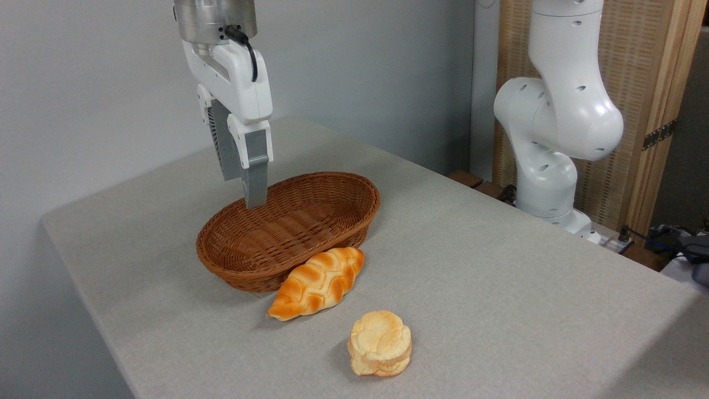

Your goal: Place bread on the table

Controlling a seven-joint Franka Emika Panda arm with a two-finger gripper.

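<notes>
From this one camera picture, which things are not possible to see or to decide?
- Gripper: the two fingers overlap from this angle, so whether the jaws stand open or shut is unclear.
- Basket: its near wall hides part of the inside floor.
- Long loaf: its far side meets the basket; leaning on it or only beside it is unclear.
- Round bun: its underside is against the table.
- Arm: the top edge cuts it off.

White rounded arm (pixel 554 111), black cable (pixel 243 41), grey-fingered tool (pixel 246 191).
</notes>
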